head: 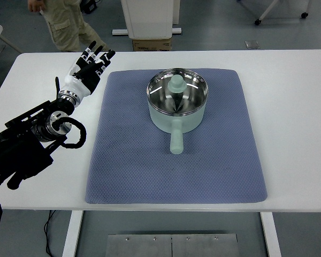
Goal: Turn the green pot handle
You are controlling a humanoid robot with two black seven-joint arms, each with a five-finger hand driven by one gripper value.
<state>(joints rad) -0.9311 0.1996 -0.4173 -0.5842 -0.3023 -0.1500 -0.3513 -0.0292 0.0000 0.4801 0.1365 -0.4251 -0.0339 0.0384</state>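
Observation:
A pale green pot (177,101) with a shiny steel inside stands on a blue-grey mat (176,160) at the middle back of the table. Its green handle (176,140) points straight toward the near edge. My left hand (92,63) is raised over the bare table left of the mat, fingers spread and holding nothing, well apart from the pot. The right arm does not show.
The white table (294,107) runs wide on both sides of the mat. A person's legs (69,24) stand behind the table's far left corner. A white cabinet on a cardboard box (151,44) stands behind the far edge.

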